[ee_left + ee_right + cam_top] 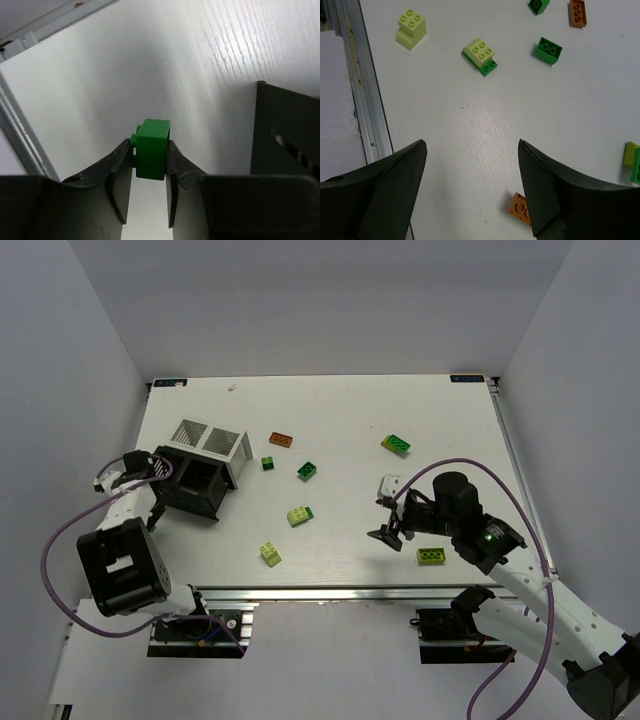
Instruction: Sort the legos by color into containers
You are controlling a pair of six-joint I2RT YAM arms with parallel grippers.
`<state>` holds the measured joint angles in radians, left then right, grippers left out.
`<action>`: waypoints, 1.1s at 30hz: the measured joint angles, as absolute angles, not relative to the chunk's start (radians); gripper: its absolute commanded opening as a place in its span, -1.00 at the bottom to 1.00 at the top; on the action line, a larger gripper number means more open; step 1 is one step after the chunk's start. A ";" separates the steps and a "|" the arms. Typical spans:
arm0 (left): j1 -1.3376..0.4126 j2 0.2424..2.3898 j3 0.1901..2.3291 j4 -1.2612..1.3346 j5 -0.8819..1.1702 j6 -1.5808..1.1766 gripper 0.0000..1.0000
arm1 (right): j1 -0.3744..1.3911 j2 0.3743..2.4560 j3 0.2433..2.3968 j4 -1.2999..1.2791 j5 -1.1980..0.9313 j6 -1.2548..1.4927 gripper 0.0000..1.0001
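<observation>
Occlusion, left: from above I cannot make out the left gripper's (149, 167) tips; the black square open-topped container (190, 508) shows in the wrist view only as a cut-off dark wall.
Left gripper: clamped on a small dark green studded plastic brick (152, 142), just left of that container's wall.
White square container (240, 455): touching the black one's far side.
Right gripper (471, 150): jaws spread wide over the white table (340, 420).
Occlusion, right: a small orange studded brick (519, 207) is half hidden by its right finger.

Robotics lab bench, white table (330, 420) boxed in by plain white walls (320, 310), aluminium rail (330, 592) at near edge
</observation>
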<state>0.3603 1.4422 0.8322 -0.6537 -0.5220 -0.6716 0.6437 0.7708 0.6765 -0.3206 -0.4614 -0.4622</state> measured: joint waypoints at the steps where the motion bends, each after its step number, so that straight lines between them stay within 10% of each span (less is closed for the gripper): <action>1: 0.360 1.428 0.840 -0.672 -0.526 -0.687 -0.41 | 0.644 0.767 0.677 -0.321 -0.464 -0.463 0.57; 33: 0.248 1.145 1.140 -0.830 -0.177 -0.749 -0.58 | 0.690 0.725 0.677 -0.320 -0.421 -0.480 0.62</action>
